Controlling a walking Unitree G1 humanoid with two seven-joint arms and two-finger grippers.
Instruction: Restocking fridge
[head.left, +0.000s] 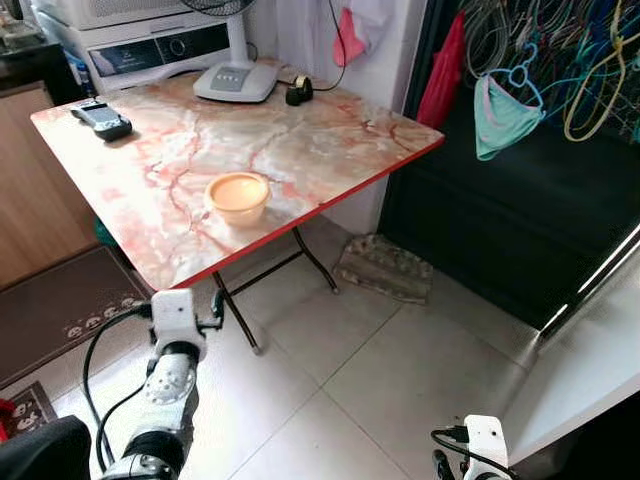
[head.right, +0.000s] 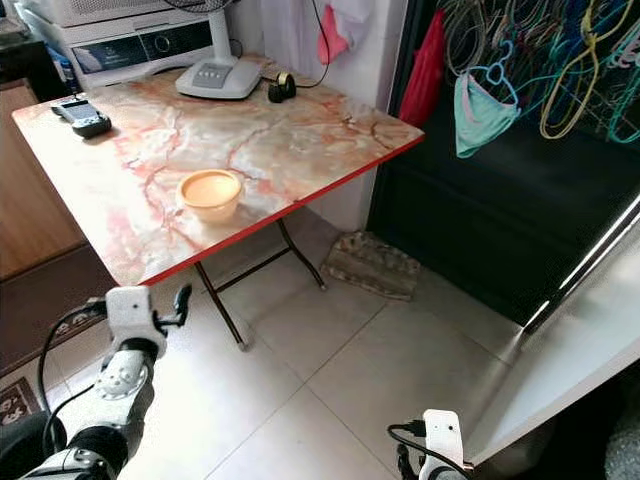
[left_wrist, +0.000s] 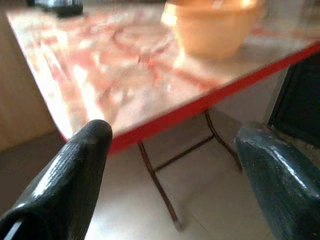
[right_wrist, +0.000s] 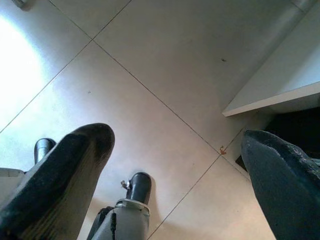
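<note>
Bowl (head.left: 238, 197) near front edge of marble-look desk (head.left: 330, 140); prob. light, rigid plastic, slick, so grip at rim. Left hand (left_wrist: 172, 165) released, just below desk edge; right hand (right_wrist: 175, 170) released, low over floor.

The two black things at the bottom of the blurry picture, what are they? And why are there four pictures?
Those are the two black fingers of the robot's left gripper, spread open, seen from a camera on its wrist. It points at the marble-patterned table and the orange bowl on it. Nothing is held.

Two pictures come from the robot's head, like two eyes looking down. There you also see a small dark device and a fan base on the table.

The last picture is from the right wrist: the right gripper, also open, hangs over the floor tiles.
</note>
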